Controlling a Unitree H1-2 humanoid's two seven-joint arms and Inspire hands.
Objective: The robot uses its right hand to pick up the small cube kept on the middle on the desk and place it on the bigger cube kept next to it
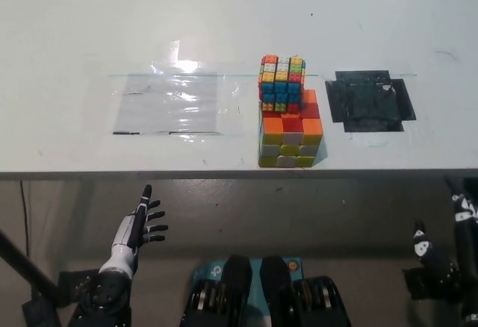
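Observation:
The small multicoloured cube (283, 83) sits on top of the bigger cube (290, 136), which stands near the front edge of the white desk (224, 13). My black right hand (457, 245) hangs low at the picture's bottom right, below the desk edge and well away from both cubes; it is open and holds nothing. The white left hand (136, 230) rests open at the lower left, below the desk.
A clear plastic sheet (172, 103) lies flat on the desk left of the cubes. A black square patch (370, 100) lies to their right.

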